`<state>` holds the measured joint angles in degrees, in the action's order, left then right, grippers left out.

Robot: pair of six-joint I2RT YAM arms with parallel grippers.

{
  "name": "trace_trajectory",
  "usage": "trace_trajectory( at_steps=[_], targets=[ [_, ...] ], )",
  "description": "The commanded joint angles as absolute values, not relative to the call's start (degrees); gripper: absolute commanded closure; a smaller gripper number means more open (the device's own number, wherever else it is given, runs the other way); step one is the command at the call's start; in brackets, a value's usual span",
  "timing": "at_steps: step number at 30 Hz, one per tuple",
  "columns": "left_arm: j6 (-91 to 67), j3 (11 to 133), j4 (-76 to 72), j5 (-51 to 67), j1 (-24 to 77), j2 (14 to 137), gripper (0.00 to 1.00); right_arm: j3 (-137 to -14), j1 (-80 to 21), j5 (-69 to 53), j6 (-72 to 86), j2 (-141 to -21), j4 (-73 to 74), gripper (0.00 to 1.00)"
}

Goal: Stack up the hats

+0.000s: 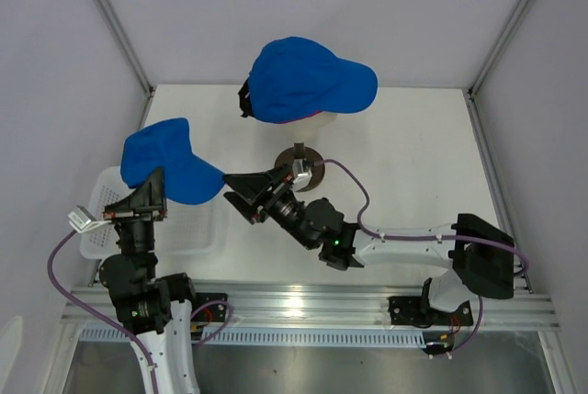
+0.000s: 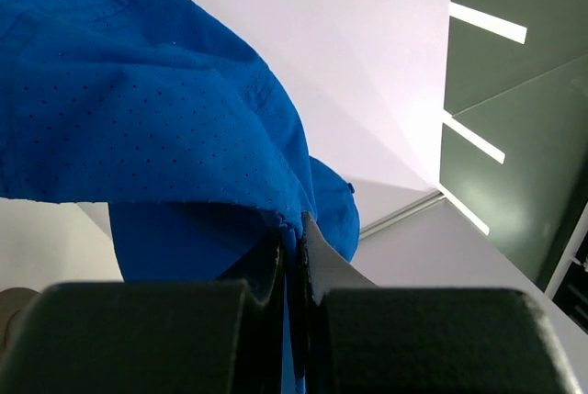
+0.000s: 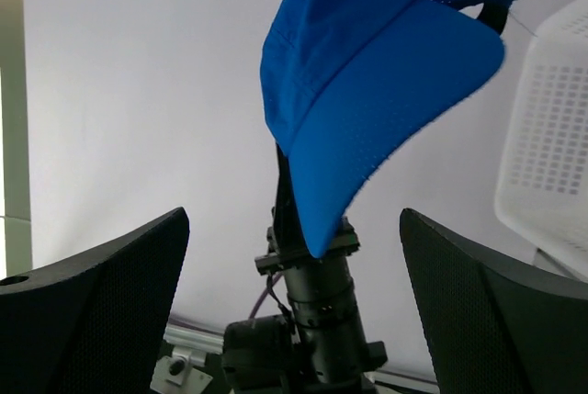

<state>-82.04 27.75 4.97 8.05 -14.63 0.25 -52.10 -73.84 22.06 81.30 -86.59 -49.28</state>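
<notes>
One royal blue hat (image 1: 308,77) sits on the mannequin head at the back centre, brim to the right, with a strip of pink hat (image 1: 303,119) showing under its rim. My left gripper (image 1: 152,194) is shut on the edge of a second blue hat (image 1: 165,162) and holds it up in the air above the basket; the fabric is pinched between the fingers in the left wrist view (image 2: 292,247). My right gripper (image 1: 241,197) is open and empty, pointing left at that held hat (image 3: 367,82), a little apart from it.
A white mesh basket (image 1: 197,229) lies at the left of the table, under the held hat. The mannequin's brown stand (image 1: 308,166) is just behind my right gripper. White walls close in the table on three sides.
</notes>
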Motion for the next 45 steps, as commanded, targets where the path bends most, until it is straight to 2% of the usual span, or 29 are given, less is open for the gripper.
trace_trajectory(
  at_steps=[1, 5, 7, 9, 11, 15, 17, 18, 21, 24, 27, 28, 29, 30, 31, 35, 39, 41, 42, 44, 45],
  targets=[
    [-81.57, 27.95, 1.76, 10.63, -14.41, -14.59, 0.99, -57.39, -74.97, 26.17, 83.84, -88.94, -51.50, 0.01],
    [-73.49, 29.70, -1.67, 14.50, -14.41, -14.59, 0.99, -60.72, -74.62, 26.37, 84.72, -90.44, -49.85, 0.06],
    [-71.55, 30.15, -3.06, 15.99, -14.41, -14.50, 0.99, -64.57, -74.44, 25.93, 85.17, -91.31, -42.56, 0.05],
    [-70.40, 30.06, -4.74, 18.10, -14.41, -14.50, 0.99, -65.30, -74.53, 26.02, 86.21, -92.19, -41.39, 0.05],
    [-69.62, 29.80, -5.01, 19.50, -14.41, -14.94, 0.99, -65.13, -74.44, 25.75, 88.76, -94.21, -45.15, 0.12],
    [-69.61, 29.53, -6.94, 21.35, -14.41, -14.94, 0.99, -68.38, -73.74, 22.94, 92.02, -96.59, -40.44, 0.17],
    [-67.60, 30.14, -5.02, 22.14, -14.41, -15.03, 0.99, -67.42, -73.65, 23.20, 92.98, -97.12, -43.04, 0.27],
    [-66.63, 30.76, -4.14, 22.41, -14.41, -15.03, 0.99, -66.98, -73.65, 24.16, 93.51, -97.12, -44.11, 0.39],
    [-64.78, 31.73, -1.23, 22.85, -14.41, -15.03, 0.99, -66.10, -73.13, 26.01, 93.34, -96.59, -46.84, 0.65],
    [-62.85, 32.69, 1.65, 22.07, -14.41, -15.03, 0.99, -66.36, -72.34, 26.11, 91.76, -95.37, -48.25, 1.00],
    [-59.95, 34.62, 6.05, 21.45, -14.41, -15.03, 0.99, -67.23, -71.02, 22.79, 89.22, -93.70, -46.68, 1.00],
    [-59.16, 36.20, 8.15, 19.44, -14.41, -14.94, 0.90, -68.19, -70.41, 21.02, 88.51, -93.17, -43.89, 1.00],
    [-57.15, 38.82, 14.61, 17.42, -14.41, -14.94, 0.72, -68.55, -69.79, 18.83, 87.81, -92.64, -42.47, 1.00],
    [-56.00, 40.50, 18.07, 14.71, -14.41, -14.94, 0.51, -68.90, -68.31, 13.41, 85.28, -91.68, -41.67, 1.00],
    [-55.12, 41.91, 20.89, 9.20, -14.41, -14.85, 0.01, -69.25, -67.33, 10.66, 84.38, -91.06, -40.62, 1.00],
    [-52.12, 52.43, 26.88, 2.29, -12.84, -12.58, 0.01, -70.49, -63.46, -2.08, 77.45, -86.85, -27.36, 1.00],
    [-50.98, 59.90, 33.29, -2.00, -8.89, -5.03, 0.01, -73.20, -62.49, -5.35, 64.72, -80.87, -12.86, 1.00],
    [-47.65, 63.35, 40.14, -2.98, -6.52, 4.71, 0.00, -75.92, -62.49, -6.23, 55.26, -78.33, -3.46, 1.00],
    [-46.33, 71.03, 43.12, -3.25, -5.89, 8.23, 0.01, -79.07, -62.40, -8.76, 51.80, -77.61, -0.82, 1.00],
    [-41.15, 76.87, 50.34, -2.03, -5.45, 18.22, 0.00, -82.95, -61.96, -12.20, 39.64, -76.12, 10.15, 1.00],
    [-38.96, 85.43, 52.19, -0.46, -5.45, 21.15, 0.01, -87.58, -61.79, -15.61, 34.94, -75.85, 14.89, 1.00]
  ],
)
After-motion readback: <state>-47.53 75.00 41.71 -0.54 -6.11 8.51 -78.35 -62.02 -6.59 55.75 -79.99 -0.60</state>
